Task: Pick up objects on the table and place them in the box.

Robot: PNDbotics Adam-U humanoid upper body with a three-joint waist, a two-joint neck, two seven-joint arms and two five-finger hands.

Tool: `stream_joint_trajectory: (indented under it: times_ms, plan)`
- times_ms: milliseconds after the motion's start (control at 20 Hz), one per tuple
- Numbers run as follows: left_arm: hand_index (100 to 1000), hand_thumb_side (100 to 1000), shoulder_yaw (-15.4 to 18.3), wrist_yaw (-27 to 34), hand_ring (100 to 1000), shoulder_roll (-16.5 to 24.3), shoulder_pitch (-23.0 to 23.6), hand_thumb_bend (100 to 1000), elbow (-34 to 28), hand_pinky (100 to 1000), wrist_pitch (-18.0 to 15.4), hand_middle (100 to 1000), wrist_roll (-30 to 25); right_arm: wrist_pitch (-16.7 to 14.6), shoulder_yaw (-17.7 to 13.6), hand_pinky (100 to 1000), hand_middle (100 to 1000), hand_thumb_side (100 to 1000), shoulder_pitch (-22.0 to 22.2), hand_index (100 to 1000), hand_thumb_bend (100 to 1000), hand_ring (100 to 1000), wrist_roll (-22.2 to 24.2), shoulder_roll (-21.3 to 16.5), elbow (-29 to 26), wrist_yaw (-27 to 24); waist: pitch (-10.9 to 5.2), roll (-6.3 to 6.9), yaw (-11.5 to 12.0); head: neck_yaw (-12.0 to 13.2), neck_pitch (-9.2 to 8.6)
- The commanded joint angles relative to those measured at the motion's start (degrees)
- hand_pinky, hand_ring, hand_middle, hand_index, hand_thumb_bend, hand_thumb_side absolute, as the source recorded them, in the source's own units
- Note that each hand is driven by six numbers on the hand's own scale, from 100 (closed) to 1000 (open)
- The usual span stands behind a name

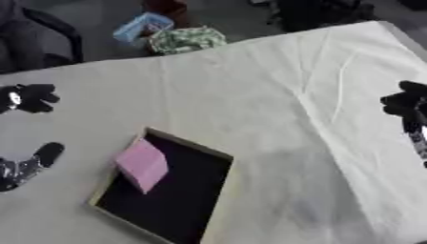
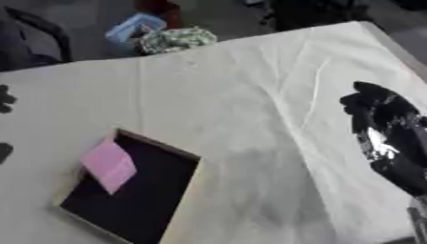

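A shallow box (image 1: pixel 190 143) with a pale wooden rim and a dark inside lies askew on the white cloth at the lower left of centre. A thick, block-shaped pink object (image 1: pixel 142 164) rests tilted inside it, against its left wall. My left hand (image 1: pixel 29 97) shows at the left edge, black, its fingers and thumb spread apart, left of the box and holding nothing. My right hand (image 2: pixel 380 124) hangs over the right side of the table, far from the box, fingers relaxed and empty. I see no other loose object on the cloth.
The table (image 1: pixel 275 86) is draped in creased white cloth, with its far edge running diagonally. Beyond it on the floor stand a blue basket (image 1: pixel 142 26) and a green patterned bag (image 1: pixel 188 39). A dark chair (image 1: pixel 42 38) is at the far left.
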Motion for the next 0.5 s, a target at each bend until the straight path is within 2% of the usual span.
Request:
stream_joint_trajectory:
  times_ms: [50,250,500]
  plan:
    - [946,646,-2.61,0.66,711,-1.38,0.18,228,0.14,741,1.47,757,11.64,-0.11,-0.29,828,698,496,-0.49,882,100,813,0.08,-0.44,-0.72,-0.15,-0.81,-0.3,0.22,0.72,0.4]
    - [951,674,-3.9,1.24,707,-3.87,-0.12,100,1.96,736,3.32,756,16.81,-0.06,-0.3,827,694,499,-0.27,882,100,809,0.12,-0.33,-0.69,-0.14,-0.98,-0.49,0.68,1.77,1.19]
    - [950,684,-4.93,2.26,706,-6.79,-1.19,100,4.21,733,4.8,757,18.92,-0.01,-0.41,826,689,502,0.0,882,100,804,0.03,-0.27,-0.54,-0.01,-1.21,-0.87,1.23,3.51,3.27]
